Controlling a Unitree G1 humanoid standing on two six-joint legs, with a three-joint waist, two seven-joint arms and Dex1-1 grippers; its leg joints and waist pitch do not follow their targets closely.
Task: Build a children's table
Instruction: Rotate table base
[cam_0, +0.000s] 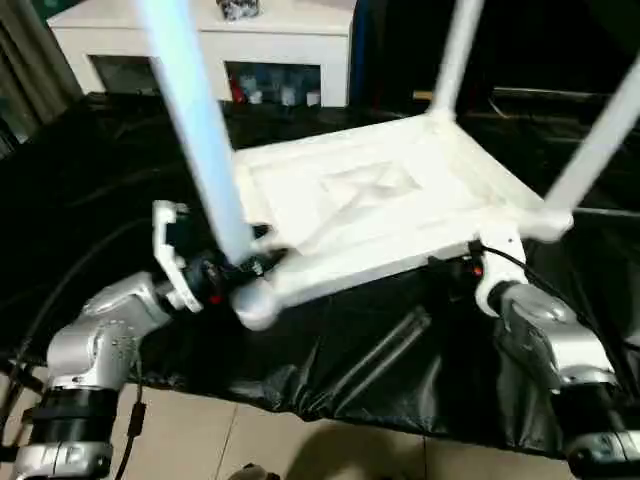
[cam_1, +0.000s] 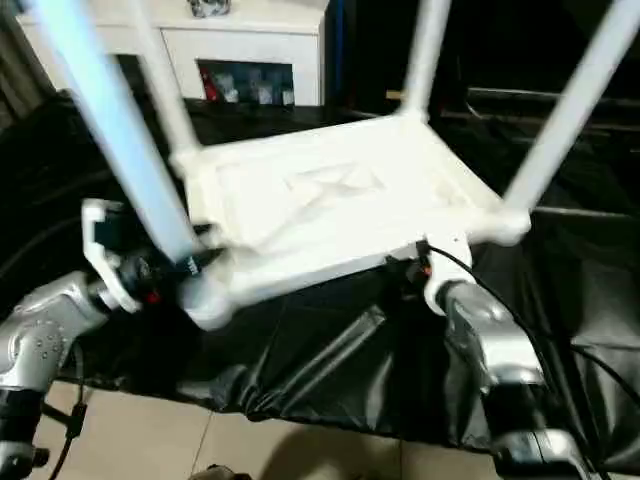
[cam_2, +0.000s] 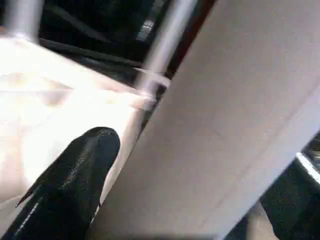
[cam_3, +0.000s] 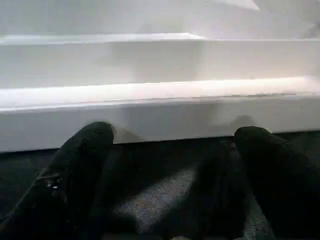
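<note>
Lying just beyond wide-spread right fingers, upturned tabletop; left fingers spread beside leg

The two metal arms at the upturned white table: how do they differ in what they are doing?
The left gripper sits at the near corner socket, beside a leg; the right gripper faces the tabletop plain side edge. The left wrist is turned sideways, the right points at a slant. Both are open.

My two head cameras looked forward and down over my forearms, sharing the upturned tabletop and its legs. My left wrist camera sat very close against one leg. My right wrist camera faced the tabletop's side edge at close range.
</note>
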